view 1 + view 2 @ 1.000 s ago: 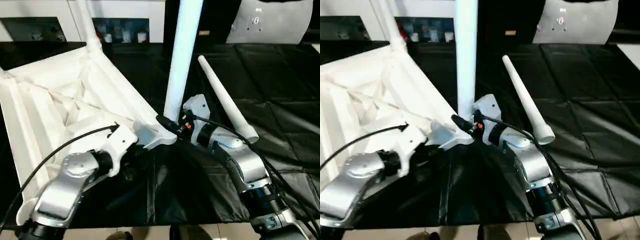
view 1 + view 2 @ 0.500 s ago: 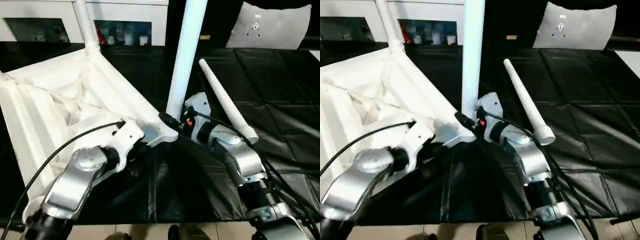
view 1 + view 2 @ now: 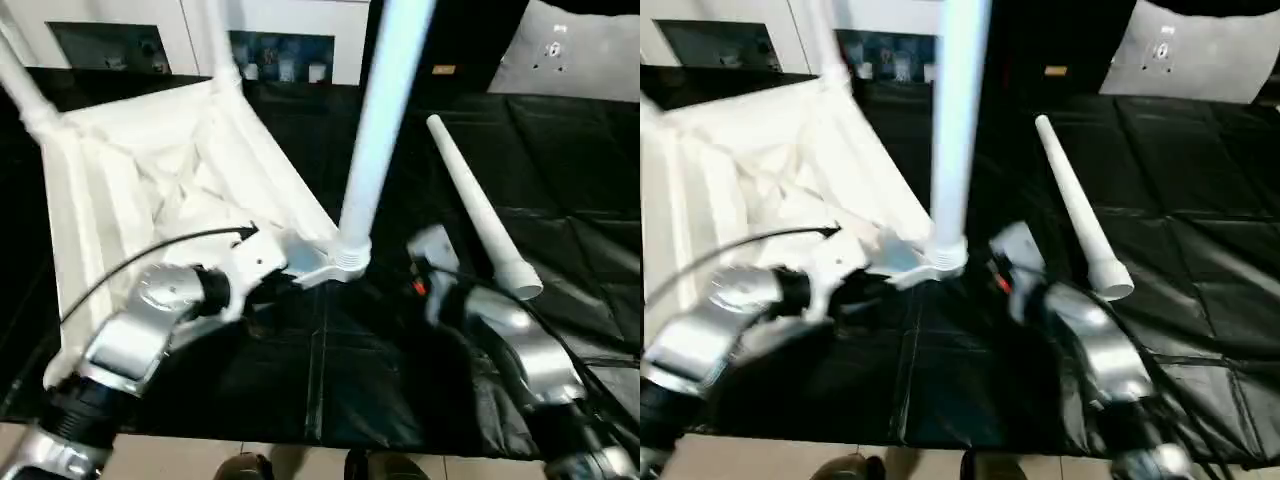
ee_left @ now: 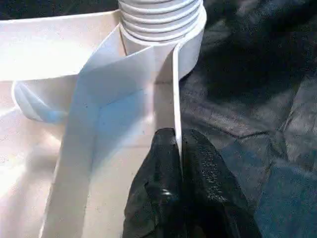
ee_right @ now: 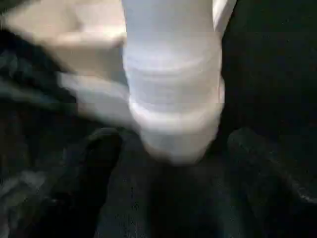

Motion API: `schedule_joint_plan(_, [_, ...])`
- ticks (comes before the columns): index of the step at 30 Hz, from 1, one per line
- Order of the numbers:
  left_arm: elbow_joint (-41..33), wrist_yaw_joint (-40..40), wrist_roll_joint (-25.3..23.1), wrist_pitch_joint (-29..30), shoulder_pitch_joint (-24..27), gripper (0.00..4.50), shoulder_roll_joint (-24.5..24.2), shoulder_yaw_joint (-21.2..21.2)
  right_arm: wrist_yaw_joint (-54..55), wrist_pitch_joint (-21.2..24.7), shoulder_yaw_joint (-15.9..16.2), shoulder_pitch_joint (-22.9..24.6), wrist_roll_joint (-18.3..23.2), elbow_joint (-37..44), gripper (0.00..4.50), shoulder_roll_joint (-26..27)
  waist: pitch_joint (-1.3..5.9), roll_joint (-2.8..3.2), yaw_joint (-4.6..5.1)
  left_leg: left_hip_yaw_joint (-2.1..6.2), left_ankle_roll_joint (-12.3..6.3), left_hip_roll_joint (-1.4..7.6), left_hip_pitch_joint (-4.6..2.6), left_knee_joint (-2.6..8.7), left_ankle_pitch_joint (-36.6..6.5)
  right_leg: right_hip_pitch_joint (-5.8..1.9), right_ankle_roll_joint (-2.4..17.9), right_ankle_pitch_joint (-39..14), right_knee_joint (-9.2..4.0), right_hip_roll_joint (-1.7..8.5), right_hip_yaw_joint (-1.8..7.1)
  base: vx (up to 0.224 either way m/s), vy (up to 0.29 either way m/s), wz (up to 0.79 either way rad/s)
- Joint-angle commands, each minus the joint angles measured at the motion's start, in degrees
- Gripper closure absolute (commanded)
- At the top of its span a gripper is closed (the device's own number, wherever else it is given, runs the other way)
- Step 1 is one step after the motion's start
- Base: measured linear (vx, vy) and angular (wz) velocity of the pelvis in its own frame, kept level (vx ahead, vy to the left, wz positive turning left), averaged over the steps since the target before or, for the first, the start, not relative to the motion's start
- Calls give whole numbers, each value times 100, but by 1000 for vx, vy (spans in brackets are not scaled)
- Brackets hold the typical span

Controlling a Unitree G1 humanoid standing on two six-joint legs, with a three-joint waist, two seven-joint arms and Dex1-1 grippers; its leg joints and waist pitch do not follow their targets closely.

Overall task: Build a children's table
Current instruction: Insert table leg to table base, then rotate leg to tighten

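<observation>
Currently, head view: tabletop (image 3: 150,180) upside down on black-covered table (image 3: 560,200), upright leg (image 3: 385,110) in its near corner socket (image 3: 335,265), loose leg (image 3: 480,210) lying beside | left wrist: left tool (image 4: 178,148) clamped on tabletop rim | right wrist: right tool (image 5: 173,148) spread wide, fingers (image 5: 94,163) flanking leg base, untouching.

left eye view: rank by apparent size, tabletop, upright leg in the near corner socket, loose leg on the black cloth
1. tabletop, largest by far.
2. upright leg, though its top is cut off by the frame.
3. loose leg.
The upright leg stands nearer the camera, so the order of the two legs is unsure.
</observation>
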State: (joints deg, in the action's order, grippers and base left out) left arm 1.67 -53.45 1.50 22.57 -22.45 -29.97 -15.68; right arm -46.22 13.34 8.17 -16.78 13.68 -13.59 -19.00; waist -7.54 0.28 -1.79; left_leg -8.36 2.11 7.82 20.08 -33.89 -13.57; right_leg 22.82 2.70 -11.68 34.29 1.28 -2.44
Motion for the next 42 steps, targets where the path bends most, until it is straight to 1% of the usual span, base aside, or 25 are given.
schedule_joint_plan(1, [74, -512, 33, -461, -81, 450, -188, -167, -389, -83, -183, 6, 209, 382, 14, -269, 517, 61, -3, 158, -1055, 502, 40, 258, 997, -420, 1797, 1373, -125, 714, 390, 0, 0, 0])
schedule_joint_plan(2, [131, -620, 45, -589, -88, 450, -229, -194, -486, -95, -214, 13, 245, 437, 6, -340, 510, 65, -4, 157, -1225, 510, 49, 233, 1126, -391, 1810, 1609, -99, 714, 373, 0, 0, 0])
schedule_joint_plan(3, [170, -848, 133, -685, -79, 450, -271, -217, -587, -125, -242, 4, 267, 490, 6, -450, 491, 28, 0, 141, -1277, 519, 51, 235, 1065, -374, 1815, 1567, -116, 723, 375, 0, 0, 0])
schedule_joint_plan(4, [194, -1005, 196, -754, -73, 450, -296, -233, -648, -145, -257, -1, 278, 523, 6, -521, 474, 45, -17, 144, -1296, 521, 47, 237, 963, -359, 1826, 1416, -124, 730, 368, 0, 0, 0])
schedule_joint_plan(5, [245, -1184, 262, -889, -86, 450, -330, -263, -760, -212, -222, -8, 252, 582, 6, -621, 454, 57, -45, 141, -1245, 537, 33, 254, 654, -357, 1782, 838, -179, 749, 361, 0, 0, 0])
schedule_joint_plan(6, [301, -1407, 309, -1017, -114, 450, -396, -337, -925, -332, -131, -34, 170, 648, 6, -761, 455, 58, -52, 137, -1214, 542, 26, 259, 587, -356, 1770, 697, -192, 748, 361, 0, 0, 0])
schedule_joint_plan(7, [325, -1481, 300, -1097, -128, 450, -427, -372, -1029, -321, -98, -55, 188, 667, 6, -798, 444, 69, -71, 139, -1167, 548, 20, 264, 502, -347, 1748, 471, -211, 749, 359, 0, 0, 0])
schedule_joint_plan(8, [356, -1535, 280, -1175, -145, 450, -451, -400, -1111, -316, -81, -74, 210, 675, 6, -815, 433, 56, -76, 139, -1138, 563, 15, 276, 474, -342, 1741, 415, -210, 746, 359, 0, 0, 0])
schedule_joint_plan(10, [441, -1614, 215, -1302, -186, 450, -498, -460, -1282, -337, -20, -125, 229, 677, 6, -842, 428, 70, -104, 137, -1074, 574, -10, 279, 396, -319, 1755, 251, -219, 745, 357, 0, 0, 0])
schedule_joint_plan(11, [480, -1651, 189, -1348, -205, 450, -514, -485, -1362, -361, 23, -146, 224, 682, 6, -860, 427, 60, -113, 134, -1060, 572, -9, 278, 372, -319, 1755, 218, -221, 746, 358, 0, 0, 0])
schedule_joint_plan(12, [494, -1674, 178, -1374, -215, 450, -521, -499, -1414, -377, 56, -158, 218, 687, 6, -871, 422, 67, -136, 128, -1024, 574, -19, 278, 349, -310, 1751, 172, -224, 747, 365, 0, 0, 0])
schedule_joint_plan(13, [531, -1757, 175, -1458, -237, 450, -532, -535, -1577, -429, 212, -185, 161, 711, 6, -908, 423, 61, -141, 127, -998, 581, -21, 284, 336, -314, 1751, 170, -221, 750, 368, 0, 0, 0])
schedule_joint_plan(14, [541, -1785, 178, -1486, -244, 450, -534, -546, -1628, -445, 265, -192, 140, 719, 6, -920, 434, 64, -150, 132, -975, 578, -16, 279, 371, -324, 1749, 226, -206, 751, 362, 0, 0, 0])
schedule_joint_plan(16, [554, -1874, 190, -1529, -252, 450, -524, -549, -1618, -475, 322, -234, 79, 666, 6, -902, 443, 54, -145, 143, -988, 578, 0, 274, 496, -331, 1755, 421, -172, 752, 357, 0, 0, 0])
schedule_joint_plan(18, [534, -1986, 236, -1601, -258, 450, -501, -570, -1579, -549, 370, -398, -28, 422, 6, -790, 458, 41, -132, 140, -1010, 560, 16, 260, 610, -343, 1774, 568, -150, 763, 355, 0, 0, 0])
schedule_joint_plan(21, [532, -2034, 242, -1647, -260, 450, -492, -597, -1630, -491, 353, -462, 19, 336, 6, -742, 447, 35, -137, 132, -1006, 555, 17, 257, 549, -347, 1770, 471, -165, 765, 361, 0, 0, 0])
schedule_joint_plan(23, [535, -2055, 251, -1663, -263, 450, -490, -623, -1674, -470, 341, -512, 69, 274, 31, -703, 451, 33, -141, 135, -1017, 558, 24, 256, 593, -351, 1754, 500, -153, 759, 355, 0, 0, 0])
schedule_joint_plan(25, [529, -2061, 257, -1665, -262, 450, -489, -633, -1693, -477, 344, -541, 95, 239, 42, -686, 449, 36, -138, 137, -1031, 563, 26, 255, 598, -349, 1757, 509, -152, 760, 350, 0, 0, 0])
schedule_joint_plan(26, [528, -2069, 257, -1667, -262, 450, -488, -638, -1728, -470, 351, -560, 127, 210, 65, -673, 447, 37, -137, 138, -1035, 563, 25, 255, 589, -347, 1757, 492, -154, 756, 348, 0, 0, 0])
schedule_joint_plan(27, [534, -2088, 250, -1675, -261, 450, -487, -637, -1771, -467, 362, -584, 154, 170, 65, -660, 451, 39, -133, 137, -1033, 560, 22, 253, 570, -346, 1775, 463, -154, 760, 345, 0, 0, 0])
schedule_joint_plan(28, [537, -2108, 242, -1685, -259, 450, -490, -632, -1817, -460, 371, -602, 175, 136, 76, -647, 429, 23, -138, 134, -1024, 559, 26, 260, 519, -345, 1764, 376, -169, 762, 350, 0, 0, 0])
schedule_joint_plan(30, [533, -2121, 234, -1696, -250, 450, -503, -624, -1856, -468, 373, -616, 165, 98, 88, -626, 431, 23, -139, 135, -1017, 561, 25, 260, 535, -346, 1743, 360, -165, 759, 351, 0, 0, 0])
schedule_joint_plan(36, [514, -2134, 240, -1695, -222, 450, -529, -604, -1926, -458, 364, -601, 165, 88, 140, -594, 419, 32, -132, 137, -1037, 564, 24, 261, 555, -334, 1728, 347, -168, 756, 347, 0, 0, 0])
schedule_joint_plan(39, [510, -2135, 258, -1678, -208, 450, -530, -591, -1965, -437, 370, -555, 182, 132, 169, -596, 411, 36, -130, 135, -1007, 559, 25, 265, 512, -338, 1731, 311, -177, 759, 350, 0, 0, 0])
schedule_joint_plan(42, [512, -2134, 260, -1677, -206, 450, -527, -590, -1974, -437, 373, -539, 184, 143, 175, -598, 416, 35, -129, 137, -1027, 560, 24, 262, 571, -338, 1742, 408, -163, 754, 347, 0, 0, 0])
